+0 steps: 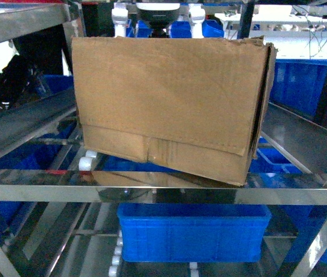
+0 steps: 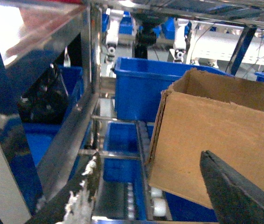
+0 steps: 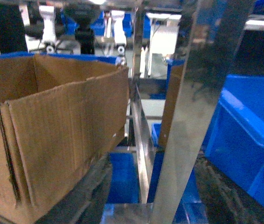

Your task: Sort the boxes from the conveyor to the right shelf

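The brown cardboard box (image 1: 169,98) rests tilted on the right shelf (image 1: 36,193), a shiny steel rack, its left end raised over white rollers (image 1: 86,163). No gripper shows in the head view. In the left wrist view my left gripper (image 2: 148,161) is open, its right finger (image 2: 234,191) in front of the box (image 2: 216,135) and its left finger (image 2: 78,196) apart from it. In the right wrist view my right gripper (image 3: 157,163) is open, its left finger (image 3: 85,196) under the box (image 3: 52,130) and a steel post (image 3: 192,116) between its fingers. The conveyor is out of view.
A blue bin (image 1: 192,231) stands on the level below the box, and more blue bins sit behind (image 2: 141,88) and to the right (image 3: 244,135). Slanted steel posts (image 2: 71,135) and a higher shelf board (image 1: 19,23) close in around the box.
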